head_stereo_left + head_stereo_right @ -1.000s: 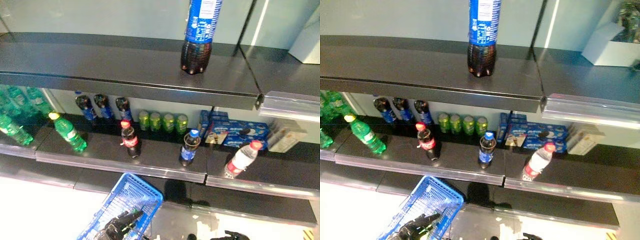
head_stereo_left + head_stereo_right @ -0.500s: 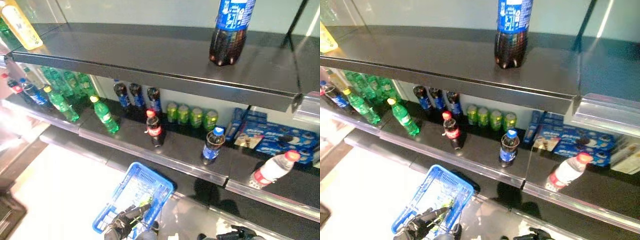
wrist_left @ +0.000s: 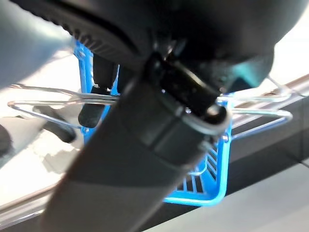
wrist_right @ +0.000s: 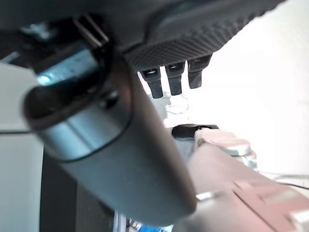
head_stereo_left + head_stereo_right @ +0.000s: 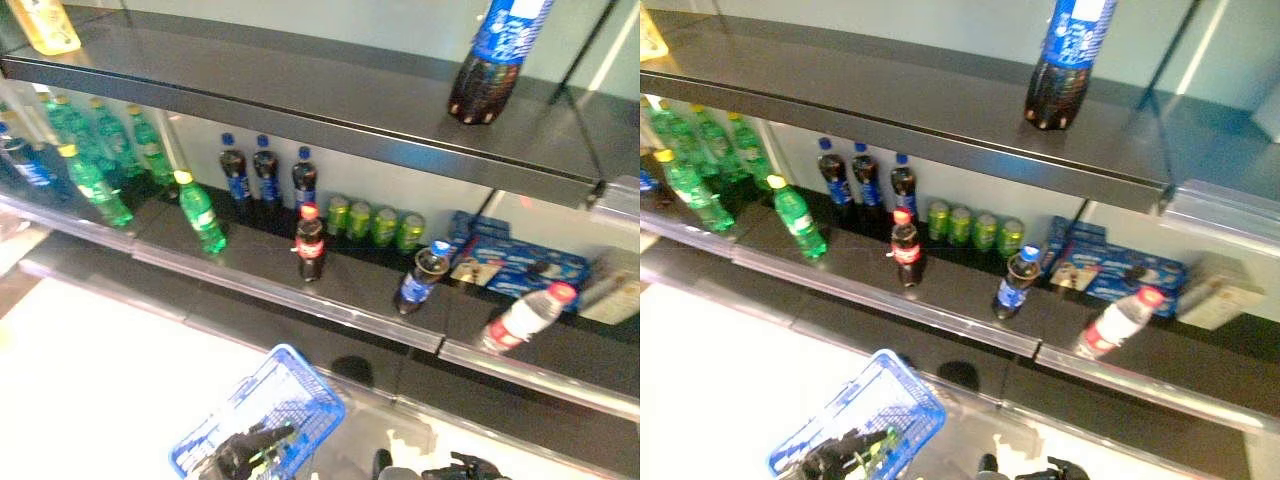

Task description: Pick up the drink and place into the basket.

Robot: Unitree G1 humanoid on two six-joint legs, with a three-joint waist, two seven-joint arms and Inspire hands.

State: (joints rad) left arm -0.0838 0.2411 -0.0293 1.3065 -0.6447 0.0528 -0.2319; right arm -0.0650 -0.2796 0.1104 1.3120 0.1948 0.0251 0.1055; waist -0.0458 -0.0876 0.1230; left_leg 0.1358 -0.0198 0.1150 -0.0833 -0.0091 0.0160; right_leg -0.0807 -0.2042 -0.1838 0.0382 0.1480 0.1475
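Drinks stand on the middle shelf (image 5: pixel 340 300): a red-capped cola bottle (image 5: pixel 309 243), a blue-capped cola bottle (image 5: pixel 420 278), a leaning white bottle with a red cap (image 5: pixel 520 320) and a green bottle with a yellow cap (image 5: pixel 202 215). My left hand (image 5: pixel 245 455) is low in front, shut on the thin wire handles (image 3: pixel 48 96) of the blue basket (image 5: pixel 270 410), which hangs below the shelf. My right hand (image 5: pixel 465 468) is low at the right, well below the drinks, with relaxed fingers (image 4: pixel 174 79) that hold nothing.
Dark blue-capped bottles (image 5: pixel 265 172), green cans (image 5: pixel 375 222) and blue boxes (image 5: pixel 515 262) stand at the shelf's back. More green bottles (image 5: pixel 90 160) stand at the left. A large cola bottle (image 5: pixel 497 60) and a yellow bottle (image 5: pixel 45 25) stand on the upper shelf (image 5: pixel 300 90).
The whole picture has shifted: the camera turned left, so more of the shelf's left end shows. The left hand still holds the blue basket low. The right hand stays low.
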